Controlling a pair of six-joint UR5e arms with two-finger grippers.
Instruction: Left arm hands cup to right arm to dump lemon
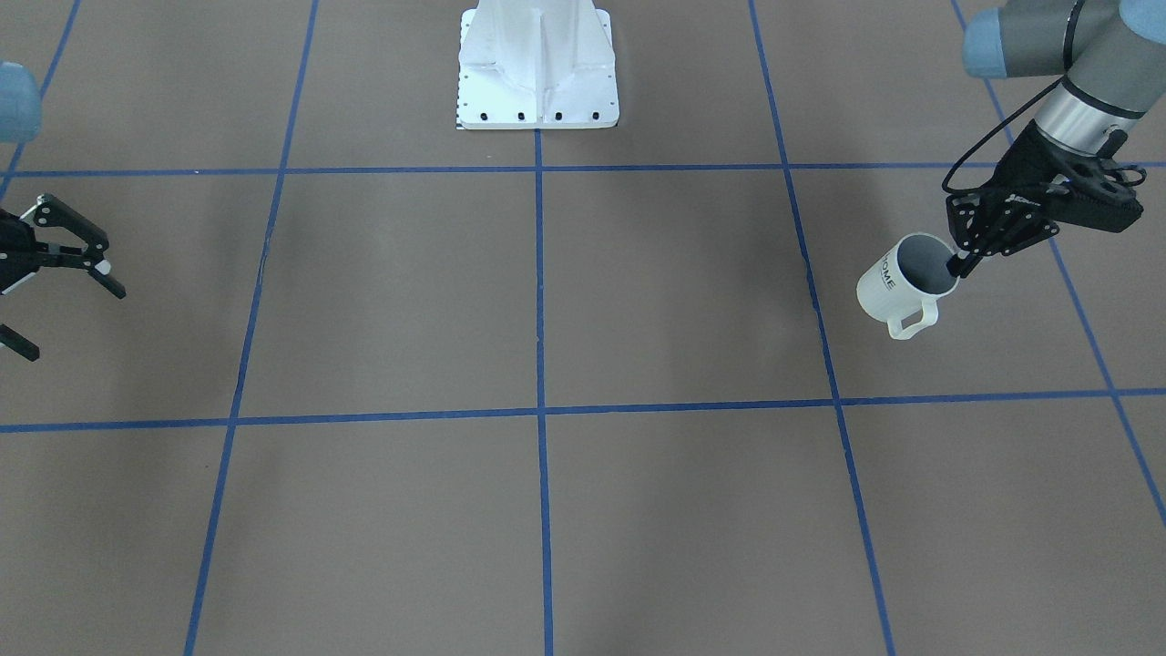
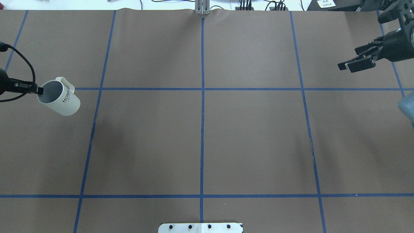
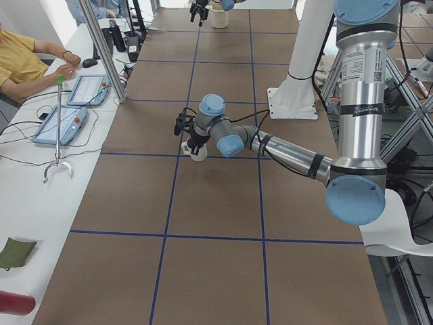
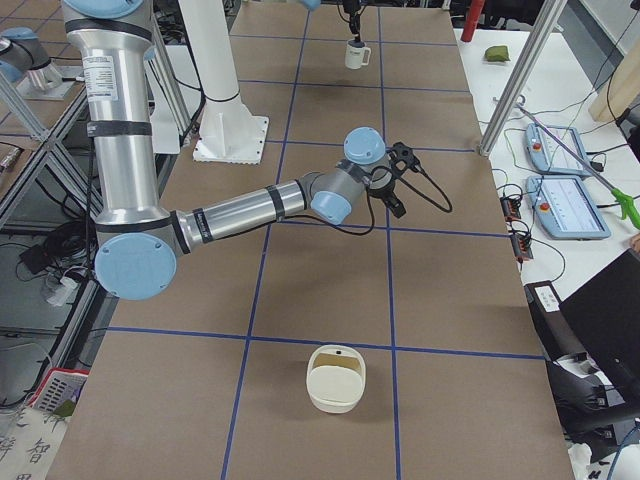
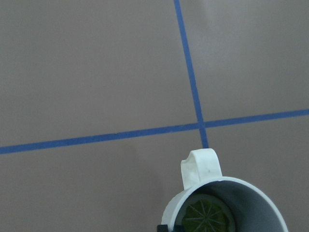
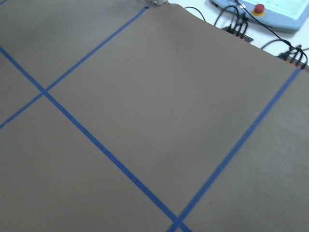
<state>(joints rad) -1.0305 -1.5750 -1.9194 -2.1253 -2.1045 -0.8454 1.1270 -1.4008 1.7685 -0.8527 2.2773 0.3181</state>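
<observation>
One white cup (image 1: 897,287) tilts at the table's (image 1: 410,301) left end, rim pinched by the left gripper (image 1: 958,266); its base is clear of the surface. A greenish lemon slice (image 5: 207,218) inside is half cropped by the wrist view's edge. Well apart, the right gripper (image 2: 347,59) stands spread, partly cut off.

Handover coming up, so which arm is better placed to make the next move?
Left. The left gripper pinches the cup's rim, lemon slice inside; the right gripper hangs open and empty, far across the table.
</observation>
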